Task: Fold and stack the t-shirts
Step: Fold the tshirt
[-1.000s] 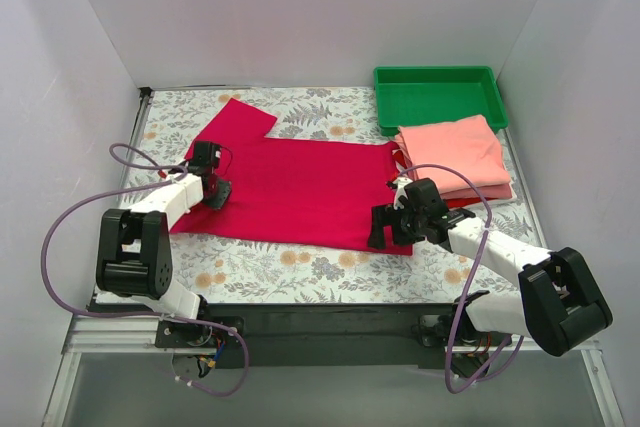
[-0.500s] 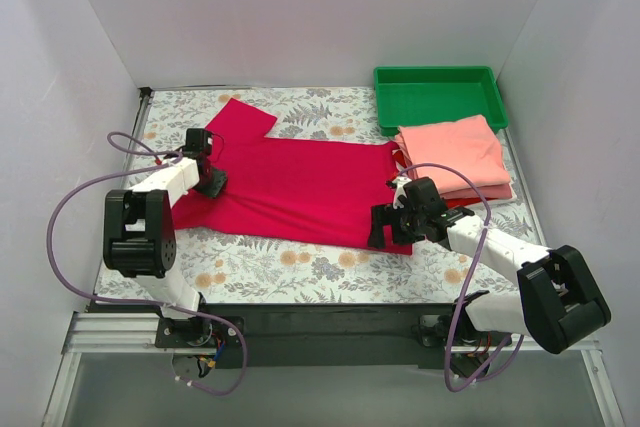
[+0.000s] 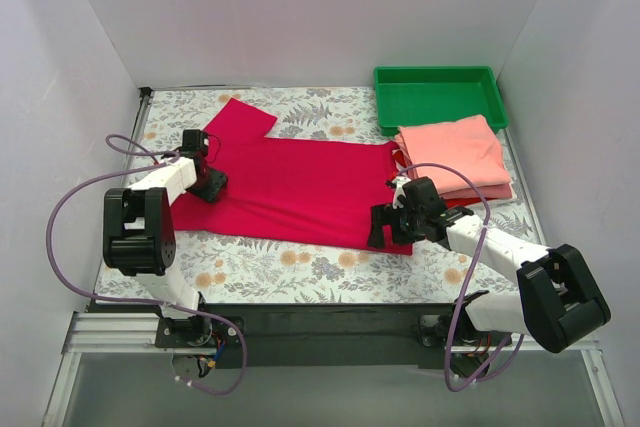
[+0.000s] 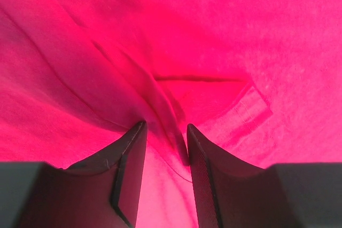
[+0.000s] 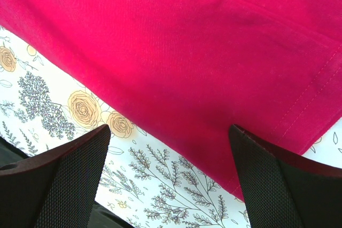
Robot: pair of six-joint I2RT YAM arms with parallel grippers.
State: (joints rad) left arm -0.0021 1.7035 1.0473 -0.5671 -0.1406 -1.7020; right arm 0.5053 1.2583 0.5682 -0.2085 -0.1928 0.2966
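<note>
A crimson-red t-shirt (image 3: 300,192) lies spread across the middle of the table, with one sleeve pointing to the back. My left gripper (image 3: 207,185) sits on its left part. In the left wrist view the gripper (image 4: 165,127) is nearly closed, with a raised fold of the red cloth (image 4: 171,126) loose between its jaws. My right gripper (image 3: 384,228) is wide open just over the shirt's near right hem corner (image 5: 299,126), and its fingers (image 5: 69,180) hold nothing. A folded salmon-pink t-shirt (image 3: 455,155) lies on a brighter red t-shirt (image 3: 492,196) at the right.
A green plastic tray (image 3: 436,97) stands at the back right, just behind the folded pile. The flower-print tablecloth (image 3: 300,267) shows along the front and left. White walls close in the left, back and right sides.
My left gripper has moved slightly away. The right gripper has stayed open at the hem corner.
</note>
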